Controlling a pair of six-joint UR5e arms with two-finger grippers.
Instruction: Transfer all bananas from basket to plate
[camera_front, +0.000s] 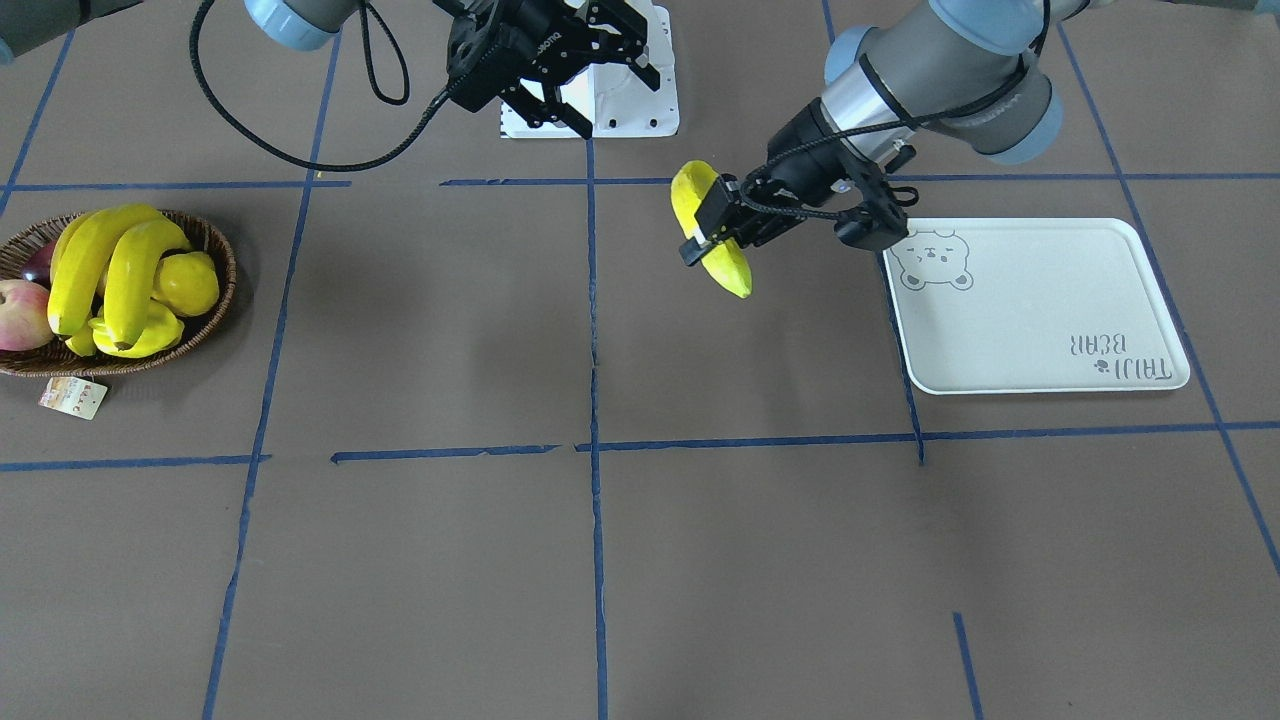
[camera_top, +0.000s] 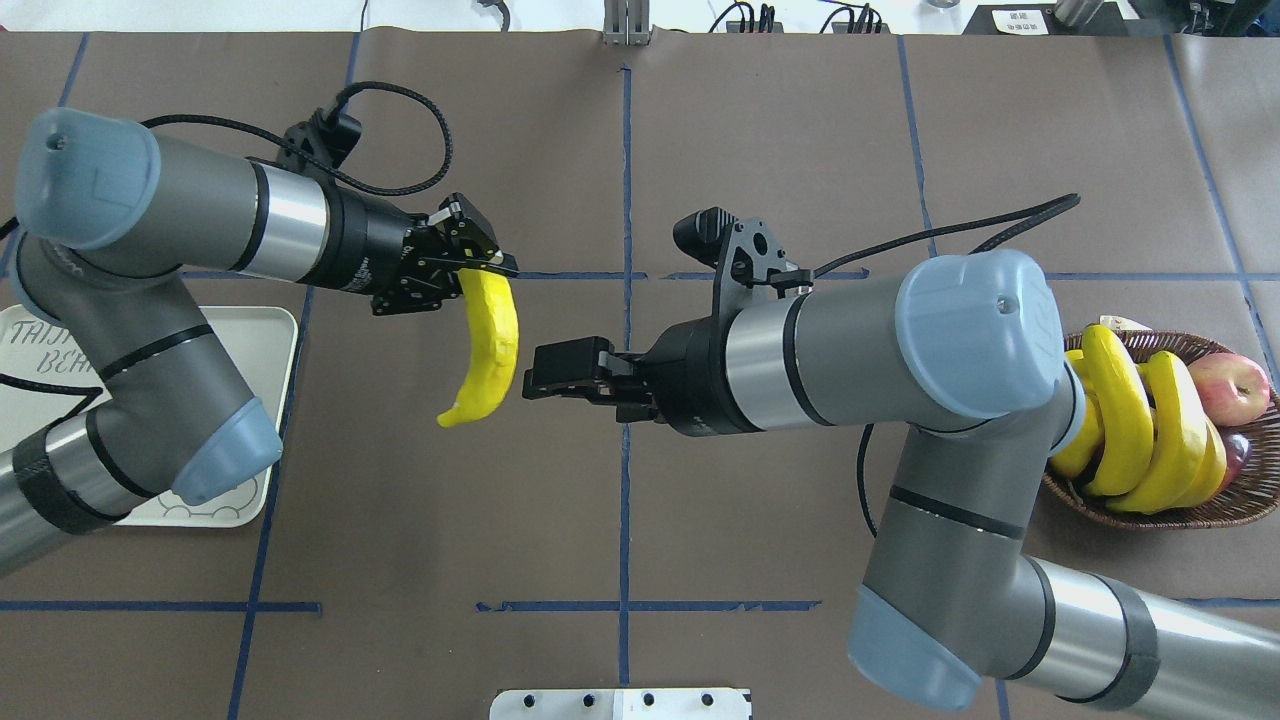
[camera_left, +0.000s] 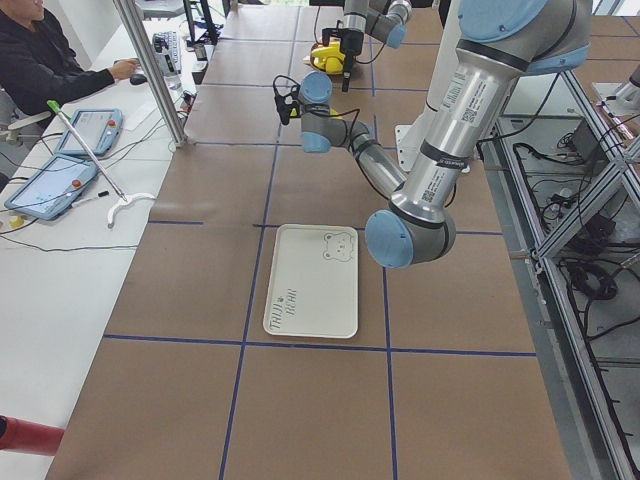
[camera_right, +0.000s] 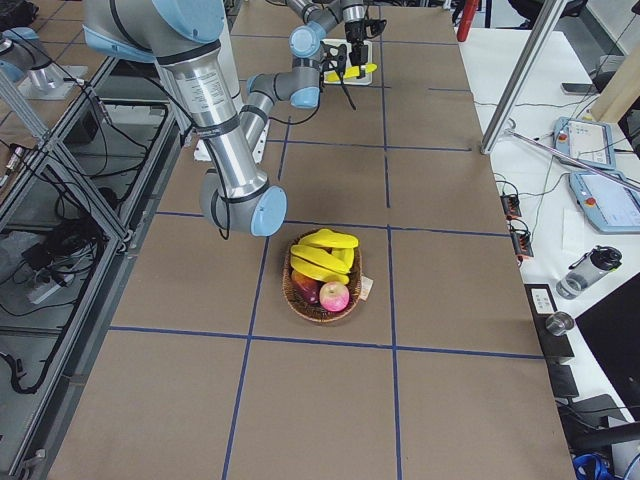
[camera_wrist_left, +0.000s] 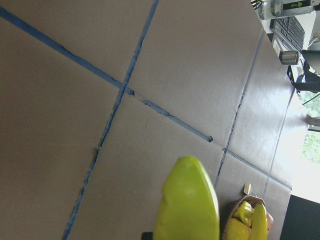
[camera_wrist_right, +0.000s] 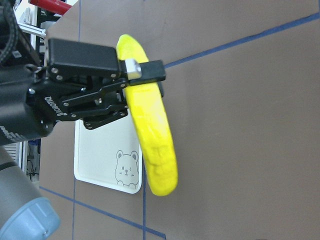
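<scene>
My left gripper (camera_front: 712, 232) is shut on one banana (camera_front: 722, 262), holding it in the air over the table, short of the plate's (camera_front: 1040, 320) bear-face corner. The overhead view has that banana (camera_top: 488, 345) hanging from the left gripper (camera_top: 475, 272), with the white plate (camera_top: 255, 345) partly under the left arm. My right gripper (camera_top: 540, 370) is open and empty, just right of the held banana. The other bananas (camera_front: 105, 265) lie piled in the wicker basket (camera_front: 218, 250). From the right wrist, the held banana (camera_wrist_right: 155, 145) shows clamped between the fingers.
An apple (camera_front: 20, 315) and a round yellow fruit (camera_front: 190, 285) share the basket, and a paper tag (camera_front: 72, 397) lies beside it. A white mounting plate (camera_front: 625, 105) sits by the robot's base. A person (camera_left: 45, 60) sits at a side desk with tablets (camera_left: 50, 188).
</scene>
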